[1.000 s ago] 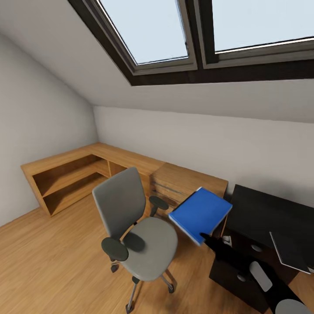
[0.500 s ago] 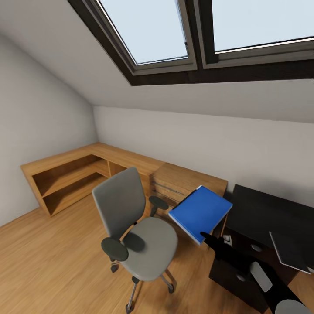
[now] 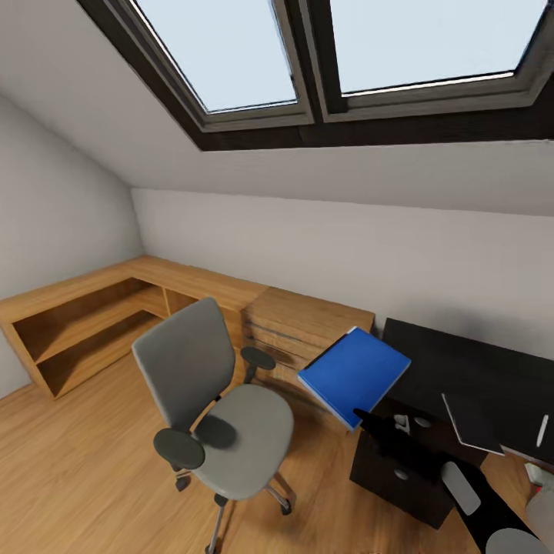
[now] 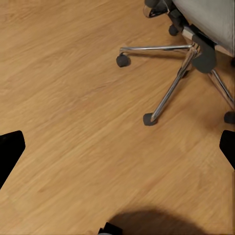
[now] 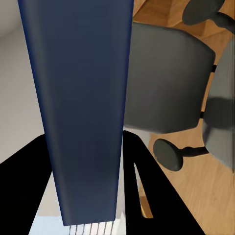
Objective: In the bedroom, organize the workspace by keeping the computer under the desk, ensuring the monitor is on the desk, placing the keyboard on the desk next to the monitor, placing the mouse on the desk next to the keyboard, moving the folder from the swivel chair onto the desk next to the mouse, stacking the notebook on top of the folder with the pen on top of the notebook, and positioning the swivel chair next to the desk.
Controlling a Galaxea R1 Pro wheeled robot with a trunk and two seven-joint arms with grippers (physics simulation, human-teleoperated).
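My right gripper (image 3: 368, 422) is shut on the near corner of the bright blue folder (image 3: 354, 372) and holds it in the air between the swivel chair (image 3: 209, 404) and the black desk (image 3: 462, 368). The right wrist view has the folder (image 5: 83, 107) edge-on between the black fingers (image 5: 147, 196), with the chair's empty grey seat (image 5: 166, 83) beyond. A dark grey notebook (image 3: 472, 422) lies on the desk, and the whitish pen (image 3: 542, 430) lies just right of it. My left gripper (image 4: 117, 147) hangs open over the floor by the chair's chrome base (image 4: 176, 83).
Low wooden shelving (image 3: 77, 323) runs along the left wall to a wooden drawer unit (image 3: 308, 323) beside the desk. Black desk drawers with silver knobs (image 3: 400, 473) face me. A sloped ceiling with skylights (image 3: 308, 61) is overhead. Wooden floor (image 3: 77, 462) stretches left of the chair.
The head camera has turned right, so chair, shelving and desk sit further left in the picture; more of the notebook and the pen came into view. The folder stays in my right gripper.
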